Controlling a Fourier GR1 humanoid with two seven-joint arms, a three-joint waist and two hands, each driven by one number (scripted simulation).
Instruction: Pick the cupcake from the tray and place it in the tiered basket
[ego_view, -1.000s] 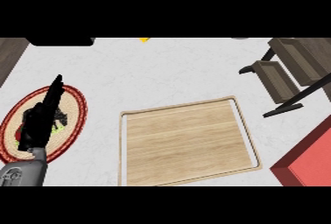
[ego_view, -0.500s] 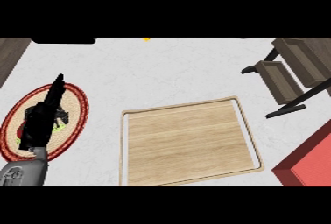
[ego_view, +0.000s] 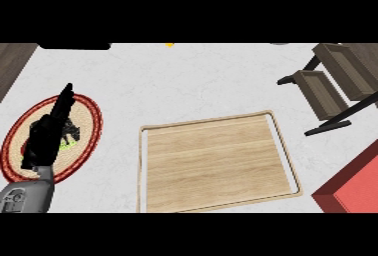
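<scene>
One robot hand (ego_view: 46, 135) above woven mat

Bare wooden tray (ego_view: 214, 165), tiered basket (ego_view: 336, 80) upper right

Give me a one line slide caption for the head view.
Robot's left hand, fingers straight, over a red-rimmed woven round mat; bare light wooden tray centre, dark tiered basket at right.
</scene>
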